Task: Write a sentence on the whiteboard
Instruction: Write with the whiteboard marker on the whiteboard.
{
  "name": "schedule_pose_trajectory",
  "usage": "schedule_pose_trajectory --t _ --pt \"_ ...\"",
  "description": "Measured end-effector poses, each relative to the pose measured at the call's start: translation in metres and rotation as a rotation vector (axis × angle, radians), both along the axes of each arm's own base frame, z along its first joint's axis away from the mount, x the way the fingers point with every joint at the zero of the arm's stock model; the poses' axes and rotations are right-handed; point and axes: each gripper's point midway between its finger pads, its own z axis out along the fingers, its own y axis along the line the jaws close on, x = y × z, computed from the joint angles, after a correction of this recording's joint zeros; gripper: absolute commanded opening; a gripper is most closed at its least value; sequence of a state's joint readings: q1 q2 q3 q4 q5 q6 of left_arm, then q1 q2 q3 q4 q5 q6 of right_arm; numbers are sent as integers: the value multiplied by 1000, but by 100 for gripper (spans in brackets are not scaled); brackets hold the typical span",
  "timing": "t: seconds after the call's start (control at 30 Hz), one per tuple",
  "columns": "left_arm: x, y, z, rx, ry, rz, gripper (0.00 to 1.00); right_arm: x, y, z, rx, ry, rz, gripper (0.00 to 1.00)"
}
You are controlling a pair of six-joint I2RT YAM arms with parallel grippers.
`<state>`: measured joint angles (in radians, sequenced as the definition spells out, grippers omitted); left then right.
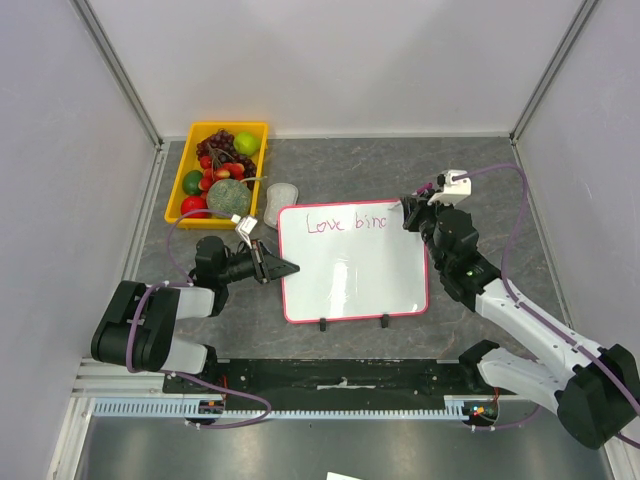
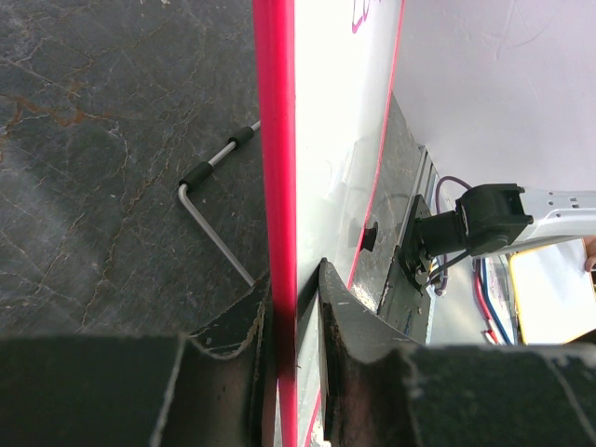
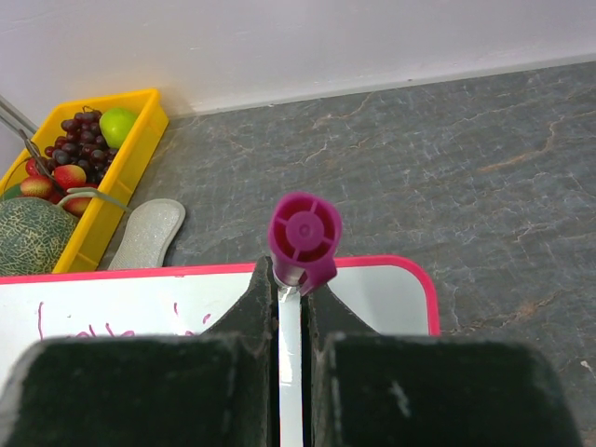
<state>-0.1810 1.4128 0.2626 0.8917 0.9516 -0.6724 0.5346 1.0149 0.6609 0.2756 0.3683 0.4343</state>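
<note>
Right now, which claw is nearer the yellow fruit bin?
Left. The left claw grips the whiteboard's left edge, near the bin; the right claw holds a marker at its far right corner.

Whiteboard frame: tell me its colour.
The whiteboard frame is pink-red; left wrist view shows it best.

Dark grey stone-patterned table (image 1: 350, 165), veined. Pale matte wall panels (image 1: 340, 60) enclose it on three sides; aluminium struts (image 1: 118, 72) run up the back corners. Light even, shadows faint

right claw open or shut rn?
Shut. The right claw grips the marker: in the right wrist view its fingers pinch the barrel just below the magenta end.
</note>
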Motion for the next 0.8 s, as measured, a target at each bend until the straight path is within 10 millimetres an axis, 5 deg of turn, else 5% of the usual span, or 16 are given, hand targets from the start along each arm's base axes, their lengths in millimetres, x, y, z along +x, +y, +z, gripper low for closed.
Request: schedule_pose_trajectory --t 0.8 --pt "0 0 0 0 0 1 2 -18 1 -22 15 26 56 0"
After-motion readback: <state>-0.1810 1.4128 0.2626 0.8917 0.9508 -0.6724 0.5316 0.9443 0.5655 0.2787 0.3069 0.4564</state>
